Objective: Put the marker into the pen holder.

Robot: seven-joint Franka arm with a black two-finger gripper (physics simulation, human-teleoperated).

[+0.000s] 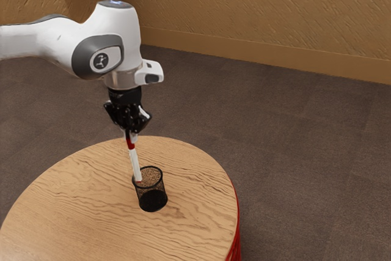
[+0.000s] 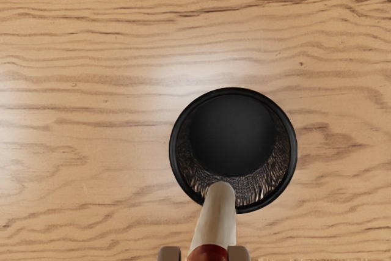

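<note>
One marker (image 1: 135, 163), pinched in the end effector (image 1: 130, 135) — lower tip at the exterior view's left rim of the pen holder (image 1: 153, 200). Advised: centre it rightward, lower gently — then release.

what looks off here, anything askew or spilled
Nothing looks spilled or damaged. One slight oddity: the marker in my gripper leans, its lower end near the pen holder's rim rather than over the middle. The holder stands upright.
</note>
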